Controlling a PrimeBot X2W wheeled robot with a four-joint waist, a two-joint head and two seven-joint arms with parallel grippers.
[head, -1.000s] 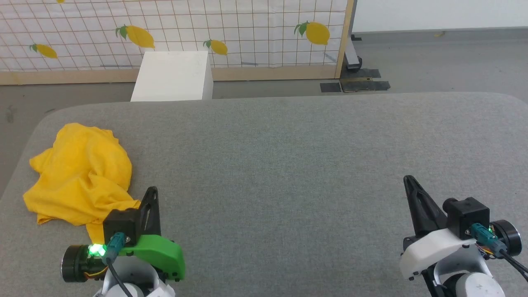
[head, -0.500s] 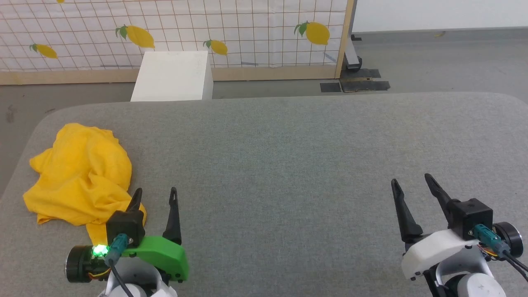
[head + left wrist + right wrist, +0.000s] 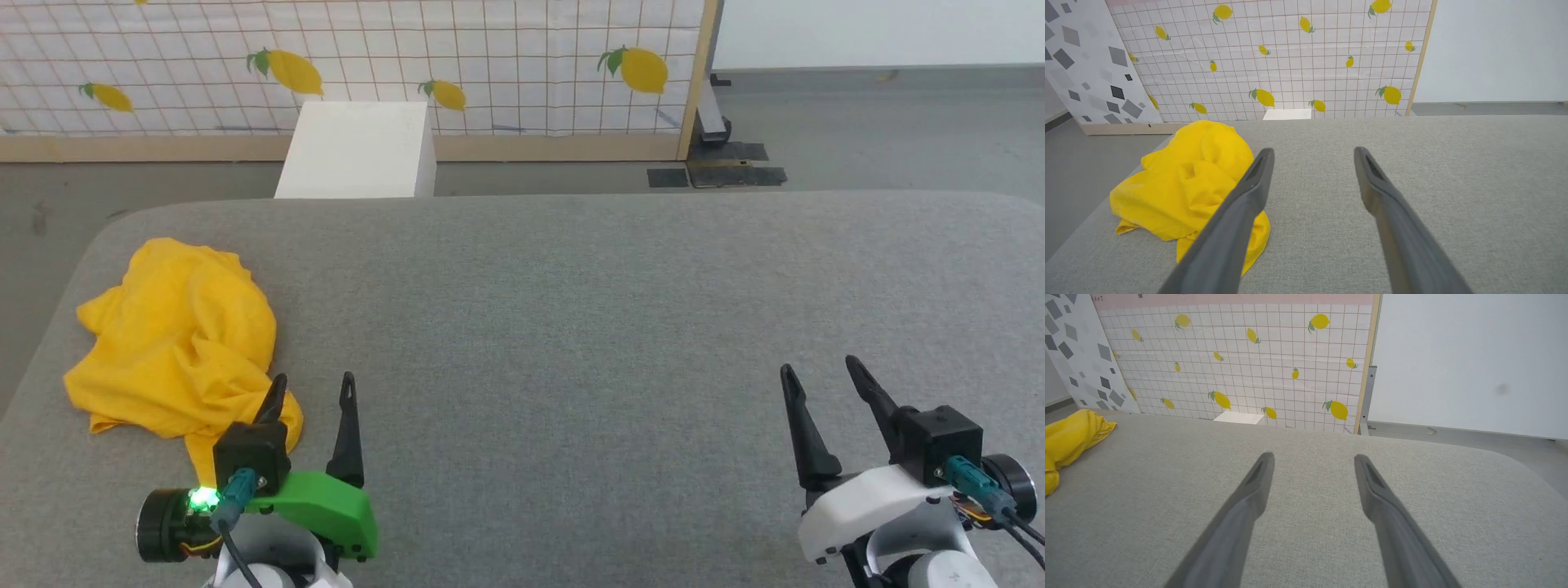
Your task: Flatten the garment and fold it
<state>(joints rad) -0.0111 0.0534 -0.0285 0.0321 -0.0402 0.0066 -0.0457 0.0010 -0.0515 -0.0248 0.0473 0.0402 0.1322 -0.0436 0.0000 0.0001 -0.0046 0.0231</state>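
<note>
The garment [image 3: 175,335] is a bright yellow T-shirt lying crumpled in a heap at the left end of the grey table [image 3: 571,294]; no print shows, just plain yellow folds. In the left wrist view the garment [image 3: 1188,183] lies ahead and to the left. My left gripper [image 3: 314,384] stands open at the heap's near right corner, its left finger over the cloth's edge, with nothing between the fingers. The left gripper [image 3: 1312,153] shows bare table between its tips. Far off at the table's near right, my right gripper [image 3: 819,369] is open and empty. The garment [image 3: 1069,441] sits at the left edge of the right wrist view.
A white box [image 3: 359,151] stands on the floor just behind the table's far edge. Behind it runs a grid-patterned screen with lemon prints [image 3: 457,65] on a wooden frame. Grey floor lies beyond the table's left edge [image 3: 33,229] and far right.
Both grippers went from shut one second ago to open. The head camera has shifted slightly, so the whole scene sits a bit lower and to the right. The garment has not moved.
</note>
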